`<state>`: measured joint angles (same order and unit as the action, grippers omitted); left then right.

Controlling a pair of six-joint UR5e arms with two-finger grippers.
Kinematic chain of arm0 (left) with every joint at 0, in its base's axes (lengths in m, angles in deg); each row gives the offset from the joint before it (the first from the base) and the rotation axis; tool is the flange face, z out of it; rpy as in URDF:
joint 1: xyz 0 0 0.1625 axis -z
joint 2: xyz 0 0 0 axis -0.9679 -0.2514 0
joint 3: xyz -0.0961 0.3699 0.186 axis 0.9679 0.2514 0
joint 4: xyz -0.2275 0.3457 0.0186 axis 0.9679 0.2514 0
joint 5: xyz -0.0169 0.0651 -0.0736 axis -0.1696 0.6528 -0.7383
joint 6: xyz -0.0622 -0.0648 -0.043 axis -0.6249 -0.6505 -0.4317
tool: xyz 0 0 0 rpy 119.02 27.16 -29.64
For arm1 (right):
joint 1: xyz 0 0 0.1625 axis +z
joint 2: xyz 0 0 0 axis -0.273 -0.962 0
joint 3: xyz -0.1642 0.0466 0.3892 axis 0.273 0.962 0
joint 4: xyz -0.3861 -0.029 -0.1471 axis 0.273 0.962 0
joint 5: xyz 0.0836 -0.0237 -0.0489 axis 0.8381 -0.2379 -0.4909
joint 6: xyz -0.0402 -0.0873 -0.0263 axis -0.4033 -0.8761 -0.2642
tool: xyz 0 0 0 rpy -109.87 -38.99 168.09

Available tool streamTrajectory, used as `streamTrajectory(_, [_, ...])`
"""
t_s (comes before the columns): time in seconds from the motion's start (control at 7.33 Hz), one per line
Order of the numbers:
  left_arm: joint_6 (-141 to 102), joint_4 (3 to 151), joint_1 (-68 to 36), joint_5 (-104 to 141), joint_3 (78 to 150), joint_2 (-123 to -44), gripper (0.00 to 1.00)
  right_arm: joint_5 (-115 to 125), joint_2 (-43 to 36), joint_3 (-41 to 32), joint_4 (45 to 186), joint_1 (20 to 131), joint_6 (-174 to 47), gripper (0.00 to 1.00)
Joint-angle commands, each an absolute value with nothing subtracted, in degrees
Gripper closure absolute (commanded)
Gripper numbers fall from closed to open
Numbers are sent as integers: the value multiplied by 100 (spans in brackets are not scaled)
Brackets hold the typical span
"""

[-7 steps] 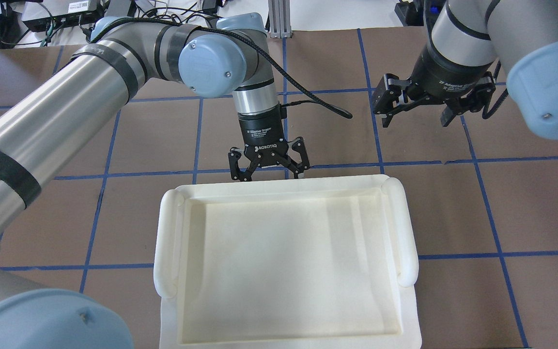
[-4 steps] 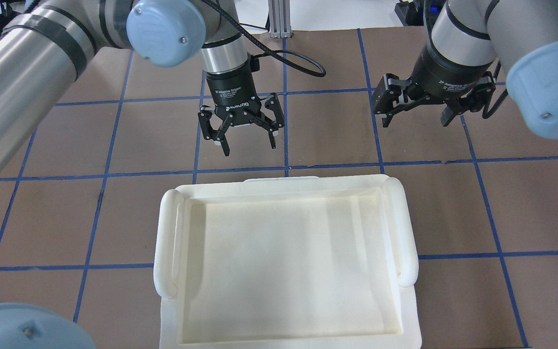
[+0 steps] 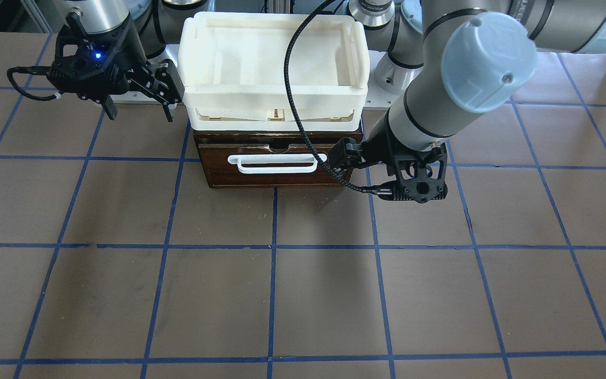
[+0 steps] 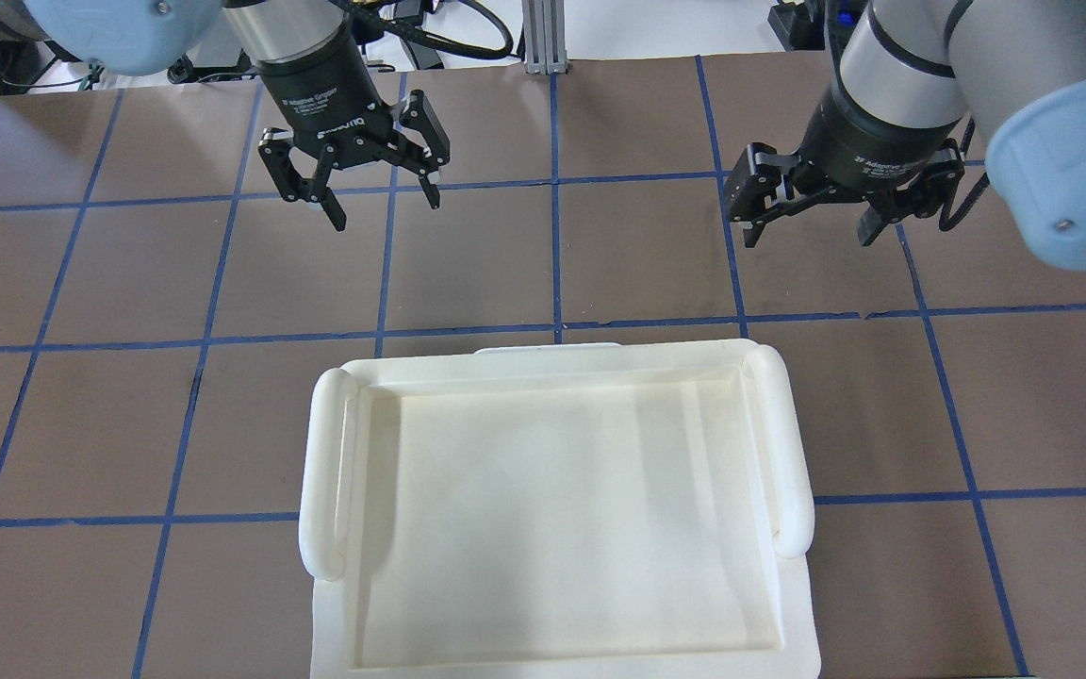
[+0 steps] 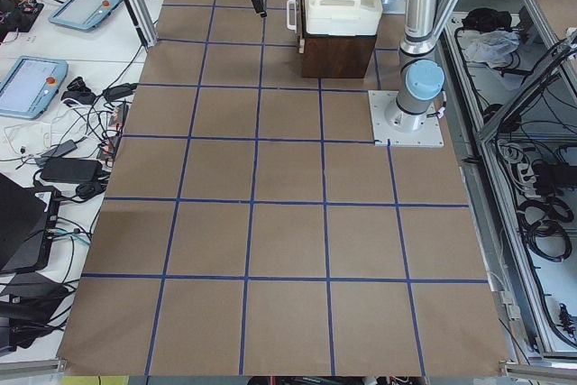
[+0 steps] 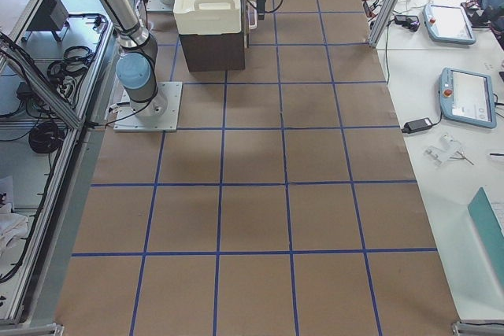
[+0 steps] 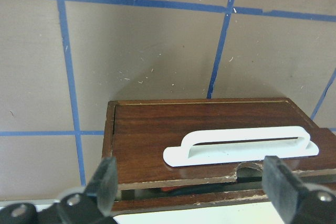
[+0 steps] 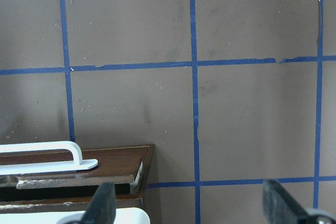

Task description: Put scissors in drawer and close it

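Tabletop (image 3: 124, 295), drawer (image 3: 219, 171) at twelve o'clock.
We'd hook its stiff handle (image 3: 261, 170); left end effector (image 4: 383, 200) and right end effector (image 4: 807, 228) gape empty.

We see our left gripper (image 7: 190, 176) with both fingers (image 7: 106, 179) spread wide at the bottom corners | between them the drawer (image 7: 152, 127), dark brown front facing us | white loop handle (image 7: 241, 144) lying across it | small chipped notch (image 7: 251, 168) just beside the handle | brown bench (image 7: 147, 45) beyond, crossed by blue tape lines (image 7: 67, 61)
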<state>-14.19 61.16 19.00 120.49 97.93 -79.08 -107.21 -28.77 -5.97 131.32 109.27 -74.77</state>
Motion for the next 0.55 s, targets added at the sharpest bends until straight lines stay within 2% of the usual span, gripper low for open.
streamTrajectory(0.0, [-997,5744,1738,12206,9838,-7418,0,-10730,-2877,-595,13130,10927,-7478,0])
streamTrajectory(0.14, [-977,5420,1685,12301,9865,-7189,0,-10721,-2877,-604,13139,10927,-7478,0])
streamTrajectory(0.41, [-976,4848,1641,12759,10389,-7004,0,-10730,-2886,-604,13139,10927,-7487,0])
